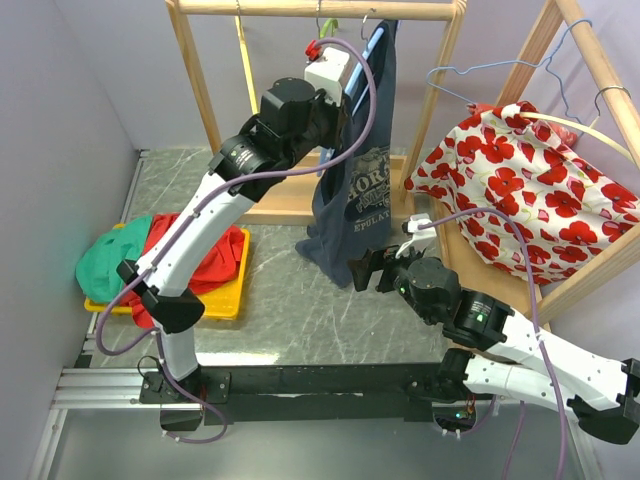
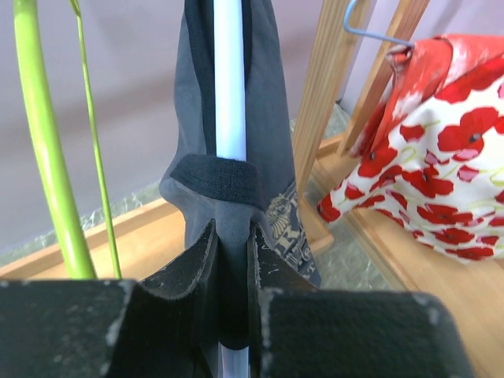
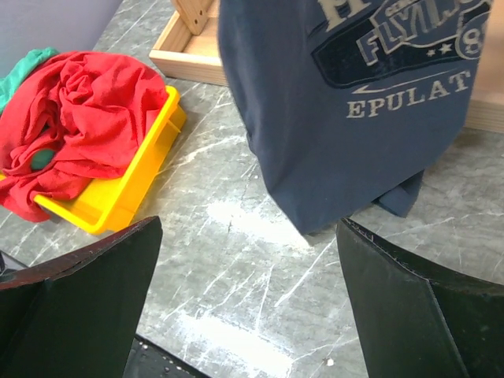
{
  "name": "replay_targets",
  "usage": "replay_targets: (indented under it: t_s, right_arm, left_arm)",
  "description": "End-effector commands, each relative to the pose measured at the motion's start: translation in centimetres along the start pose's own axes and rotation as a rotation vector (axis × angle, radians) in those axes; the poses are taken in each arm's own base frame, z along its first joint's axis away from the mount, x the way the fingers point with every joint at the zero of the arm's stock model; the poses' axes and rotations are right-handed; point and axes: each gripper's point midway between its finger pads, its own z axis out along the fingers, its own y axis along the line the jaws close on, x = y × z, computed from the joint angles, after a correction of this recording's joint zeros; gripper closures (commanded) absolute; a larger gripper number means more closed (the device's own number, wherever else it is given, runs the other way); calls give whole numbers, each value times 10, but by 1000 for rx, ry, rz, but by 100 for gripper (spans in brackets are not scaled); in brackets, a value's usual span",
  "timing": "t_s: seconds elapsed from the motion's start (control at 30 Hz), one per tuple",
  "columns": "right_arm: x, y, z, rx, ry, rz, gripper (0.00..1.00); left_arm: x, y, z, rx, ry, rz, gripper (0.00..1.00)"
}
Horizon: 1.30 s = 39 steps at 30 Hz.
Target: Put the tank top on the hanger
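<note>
Grey marbled tabletop and a wooden rack frame my remote view. The navy tank top hangs beneath the rack's top rail, long axis vertical, straps up, hem down, its pale lettering facing the arms. Part of the light blue hanger is buried in the fabric; from above I see a long stretch along the cloth's edge and cannot make out where its hook sits. My left gripper is up at the shoulder, jaws pinched on dark cloth with the hanger's pale bar running inside it. My right gripper sits low over the table just before the hem, jaws spread wide and holding nothing. That wrist view cuts off the print's top. Whether the hem's lowest corner touches the table I cannot tell.
</note>
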Motion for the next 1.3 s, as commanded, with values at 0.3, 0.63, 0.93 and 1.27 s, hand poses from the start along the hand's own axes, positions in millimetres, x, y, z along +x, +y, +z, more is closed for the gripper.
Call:
replay_targets:
  t_s: [0.3,0.63,0.93,1.27]
  right_arm:
    - [-26,8,-13,-51,-70,73,0]
    - [-27,6,-18,-58,-77,93,0]
    - [-28,7,-20,-66,-78,104,0]
    - [-29,13,-17,-80,-75,111,0]
  left_arm:
    - [-93,3,7,11,-350,-86,99]
    - [-86,4,24,82,-341,-129,99]
    - [-90,13,21,203,-316,-212,99]
    - [-76,28,29,212,-249,-298,99]
